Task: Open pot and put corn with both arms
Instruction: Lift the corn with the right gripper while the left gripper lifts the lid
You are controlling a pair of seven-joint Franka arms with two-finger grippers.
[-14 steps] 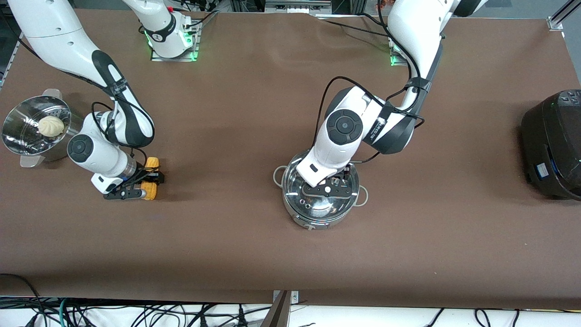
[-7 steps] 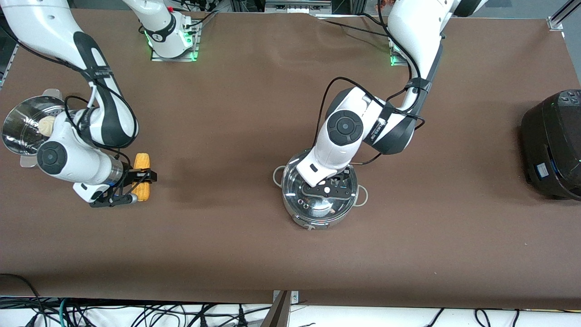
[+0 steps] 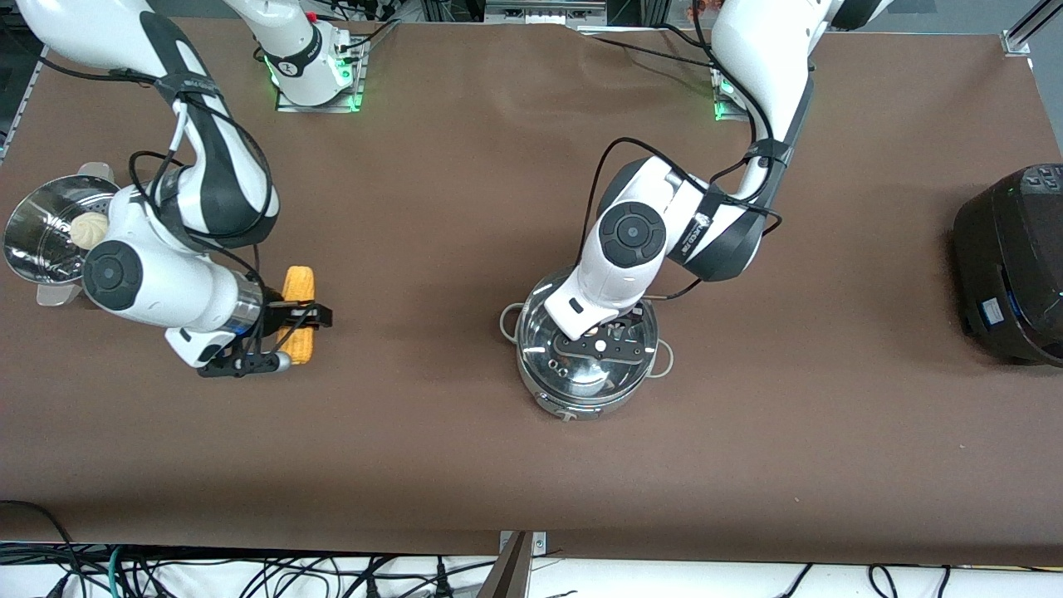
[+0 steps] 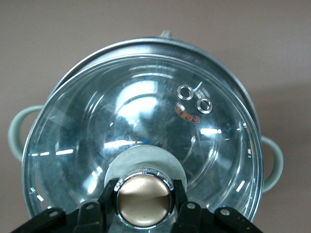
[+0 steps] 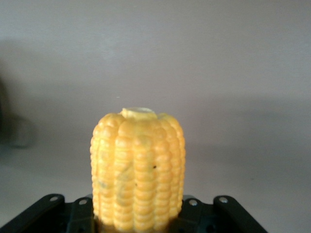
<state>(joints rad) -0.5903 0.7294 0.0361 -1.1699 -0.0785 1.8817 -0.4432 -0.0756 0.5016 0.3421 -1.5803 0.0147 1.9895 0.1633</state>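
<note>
The shiny steel pot (image 3: 573, 404) stands mid-table with its glass lid (image 3: 563, 365) on it. My left gripper (image 3: 610, 339) is over the pot. In the left wrist view the left gripper (image 4: 144, 200) is shut on the lid's beige knob (image 4: 144, 196), one finger (image 4: 109, 194) on each side; the lid (image 4: 146, 116) and a grey side handle (image 4: 14, 133) show. My right gripper (image 3: 296, 336) is shut on the yellow corn (image 3: 299, 286) and holds it well above the table, toward the right arm's end. In the right wrist view the corn (image 5: 137, 165) stands out of the right gripper (image 5: 137, 221).
A perforated steel steamer pot (image 3: 37, 249) with a white bun (image 3: 87, 230) stands at the right arm's end of the table. A big black cooker (image 3: 1013, 266) stands at the left arm's end. Bare brown table lies between the corn and the pot.
My right arm, holding the corn, swung toward the steamer pot and then back toward the steel pot. My left gripper closed on the lid's knob.
</note>
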